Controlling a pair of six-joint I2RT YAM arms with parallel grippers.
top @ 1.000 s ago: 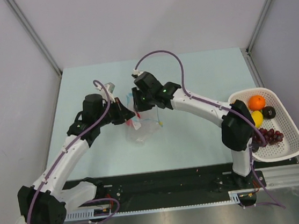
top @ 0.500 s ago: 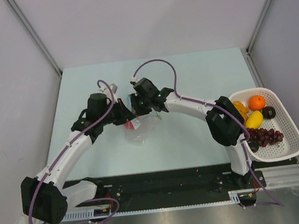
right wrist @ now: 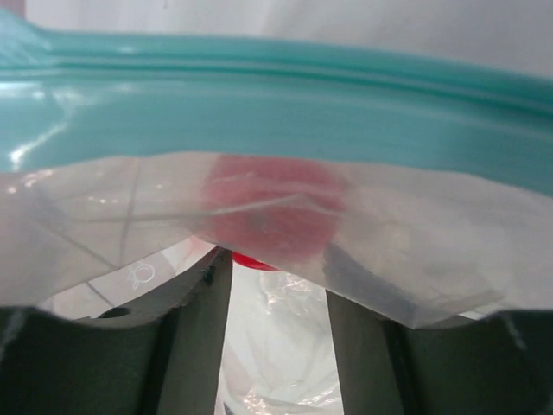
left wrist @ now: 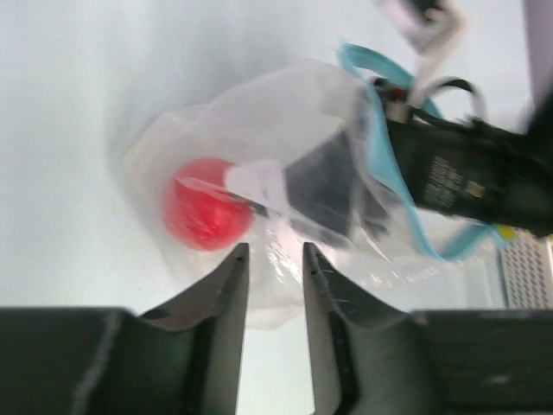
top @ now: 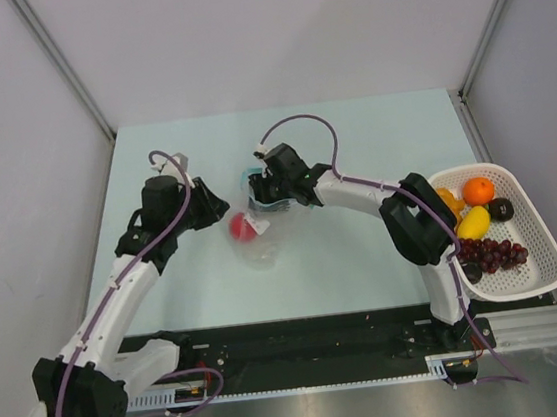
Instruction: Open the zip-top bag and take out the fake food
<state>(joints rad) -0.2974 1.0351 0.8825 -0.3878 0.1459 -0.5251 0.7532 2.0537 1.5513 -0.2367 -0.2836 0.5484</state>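
Note:
The zip-top bag (top: 265, 242) lies mid-table, its teal zip strip (top: 253, 184) at the far end. It holds one piece of fake food, a red ball (top: 242, 228). My right gripper (top: 264, 202) is open, its fingers poked into the bag's mouth. In the right wrist view the strip (right wrist: 276, 112) crosses the top and the red ball (right wrist: 272, 216) shows through the plastic ahead of my right gripper (right wrist: 276, 277). My left gripper (top: 221, 209) is open and empty, just left of the bag. In its wrist view my left gripper (left wrist: 272, 255) faces the bag (left wrist: 285, 112) and the ball (left wrist: 203, 216).
A white perforated basket (top: 549, 238) stands at the right edge. It holds an orange ball (top: 478, 190), a yellow oblong (top: 476, 221), a dark piece (top: 501, 208) and purple grapes (top: 500, 252). The right arm's elbow (top: 416, 223) is next to the basket.
My left gripper has let go of the bag and drawn back to the left. My right gripper has stayed at the bag's mouth. The red ball now shows at the bag's left side.

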